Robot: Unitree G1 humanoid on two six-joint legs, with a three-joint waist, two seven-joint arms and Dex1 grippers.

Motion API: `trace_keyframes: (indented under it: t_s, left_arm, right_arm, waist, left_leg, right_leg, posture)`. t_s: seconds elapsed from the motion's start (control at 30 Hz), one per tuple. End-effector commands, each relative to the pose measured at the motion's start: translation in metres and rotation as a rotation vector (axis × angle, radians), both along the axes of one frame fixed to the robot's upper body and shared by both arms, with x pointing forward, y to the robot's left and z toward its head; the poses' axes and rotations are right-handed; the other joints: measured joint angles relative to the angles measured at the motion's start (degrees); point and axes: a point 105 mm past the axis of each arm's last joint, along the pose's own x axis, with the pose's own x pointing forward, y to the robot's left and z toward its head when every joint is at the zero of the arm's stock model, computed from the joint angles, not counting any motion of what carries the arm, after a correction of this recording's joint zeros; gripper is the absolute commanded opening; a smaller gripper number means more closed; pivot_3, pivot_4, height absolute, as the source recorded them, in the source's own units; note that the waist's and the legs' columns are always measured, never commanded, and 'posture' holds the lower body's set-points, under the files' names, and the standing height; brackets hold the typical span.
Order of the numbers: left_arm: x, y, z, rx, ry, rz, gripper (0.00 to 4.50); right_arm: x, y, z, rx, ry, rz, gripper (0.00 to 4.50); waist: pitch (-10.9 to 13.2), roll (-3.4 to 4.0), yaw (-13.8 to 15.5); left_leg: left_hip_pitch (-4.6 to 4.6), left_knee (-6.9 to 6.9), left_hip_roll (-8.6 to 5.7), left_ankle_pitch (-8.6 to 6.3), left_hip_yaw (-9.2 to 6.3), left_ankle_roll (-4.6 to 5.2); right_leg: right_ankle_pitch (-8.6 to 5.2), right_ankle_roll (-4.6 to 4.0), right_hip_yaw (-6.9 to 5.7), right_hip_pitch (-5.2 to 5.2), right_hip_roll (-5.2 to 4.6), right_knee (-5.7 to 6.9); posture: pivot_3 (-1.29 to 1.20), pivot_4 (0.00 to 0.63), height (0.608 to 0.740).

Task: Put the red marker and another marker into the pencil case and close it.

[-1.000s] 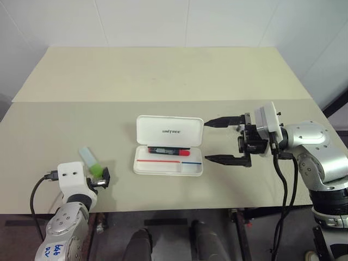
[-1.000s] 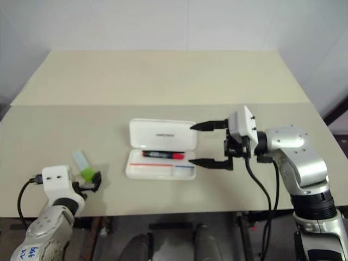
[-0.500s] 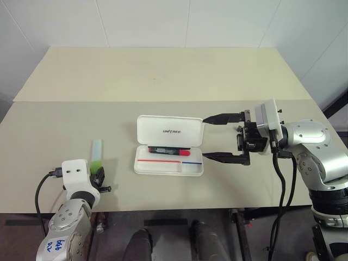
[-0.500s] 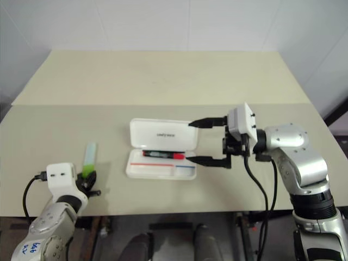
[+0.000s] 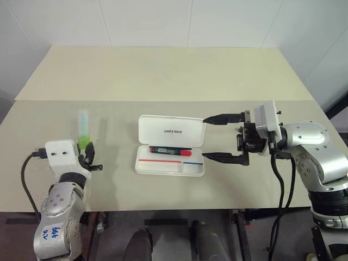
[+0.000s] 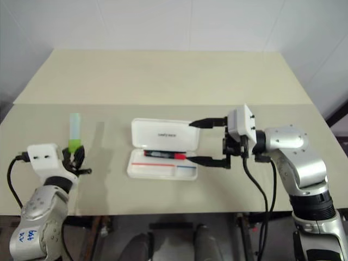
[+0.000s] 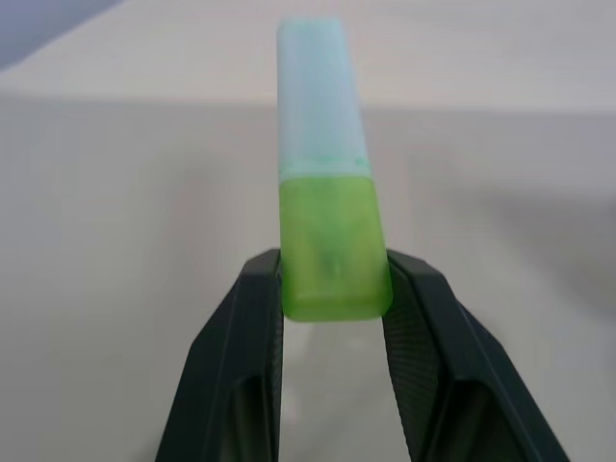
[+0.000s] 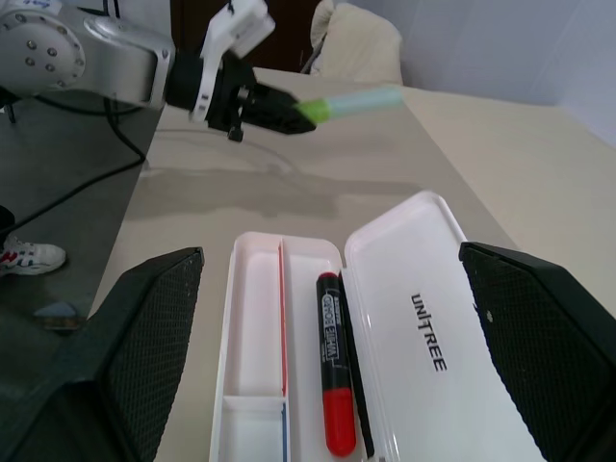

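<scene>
The pencil case (image 5: 171, 131) lies open in the middle of the table, its lid up and lettered. The red marker (image 5: 169, 150) rests in the tray along the hinge side, red cap toward my right arm. The other marker, light green (image 5: 83, 128), is held above the table at the left. My left gripper (image 5: 87, 156) is shut on its darker green end (image 7: 332, 260), and the pale end sticks out forward. My right gripper (image 5: 217, 137) stands wide open, level, at the case's right end, one finger by the lid and one by the tray.
The beige table (image 5: 163, 76) has a seam (image 5: 65, 100) running across it behind the case. Bare tabletop (image 5: 114, 174) lies between the held marker and the case. A white wall rises behind the table's far edge.
My left gripper shut on the green marker, lifted it off the table and turned it level, pointing forward. The right gripper and the case have not moved.
</scene>
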Motion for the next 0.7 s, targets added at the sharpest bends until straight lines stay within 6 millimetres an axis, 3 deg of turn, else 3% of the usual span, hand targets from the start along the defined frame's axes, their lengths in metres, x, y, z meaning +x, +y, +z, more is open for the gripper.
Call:
trace_keyframes:
  t_s: [0.03,0.1,0.2,0.27,0.43,0.57,0.7]
  left_arm:
    - [0.002,-0.007,0.021,0.048,-0.120,-0.089,1.02]
    - [0.005,-0.007,0.028,0.062,-0.162,-0.115,1.02]
    - [0.019,-0.016,0.066,0.114,-0.328,-0.280,1.02]
    - [0.022,-0.025,0.078,0.159,-0.377,-0.369,1.02]
    - [0.022,-0.044,0.086,0.190,-0.421,-0.536,1.02]
    - [0.010,-0.081,0.090,0.123,-0.401,-0.929,1.02]
    - [-0.005,-0.098,0.077,0.161,-0.310,-1.189,1.02]
  right_arm:
    - [0.000,-0.010,0.007,0.004,-0.048,-0.039,4.50]
    - [0.000,-0.013,0.007,0.001,-0.050,-0.050,4.50]
    - [0.000,-0.024,0.008,0.006,-0.065,-0.115,4.50]
    - [0.000,-0.029,0.007,0.008,-0.071,-0.150,4.50]
    - [0.000,-0.039,0.007,0.020,-0.083,-0.217,4.50]
    - [-0.003,-0.052,0.009,0.029,-0.111,-0.304,4.50]
    - [-0.005,-0.057,0.009,0.031,-0.122,-0.343,4.50]
  waist:
    - [0.00,0.00,0.00]
    - [0.00,0.00,-0.01]
    - [0.02,-0.03,0.66]
    - [0.02,-0.03,1.00]
    - [0.01,-0.02,1.05]
    - [0.02,-0.02,1.13]
    - [0.02,-0.02,0.95]
  left_leg:
    - [0.00,-0.01,0.00,0.00,0.00,0.00]
    - [0.00,-0.01,0.00,0.00,0.00,0.00]
    - [0.00,0.01,0.01,0.00,-0.02,0.00]
    - [-0.01,0.04,0.01,0.04,-0.04,-0.02]
    - [0.00,-0.05,-0.01,0.00,0.07,0.01]
    - [-0.02,-0.12,0.02,0.00,0.02,0.00]
    - [-0.02,-0.09,0.01,-0.01,0.05,0.01]
  right_leg:
    - [0.00,0.00,0.00,0.00,-0.01,-0.01]
    - [0.00,0.00,0.00,0.00,0.00,0.00]
    - [0.00,0.00,-0.03,-0.02,0.02,0.07]
    - [0.03,-0.03,-0.05,-0.01,0.02,0.05]
    - [0.12,0.05,0.01,0.02,-0.02,-0.04]
    - [0.19,0.20,-0.02,-0.10,0.03,0.10]
    - [0.12,0.06,0.00,-0.04,-0.01,0.02]
  posture:
    - [0.00,0.150,0.740]
    - [0.00,0.150,0.740]
    - [0.00,0.150,0.740]
    - [0.00,0.150,0.740]
    - [0.00,0.150,0.740]
    - [0.00,0.150,0.740]
    - [0.00,0.150,0.740]
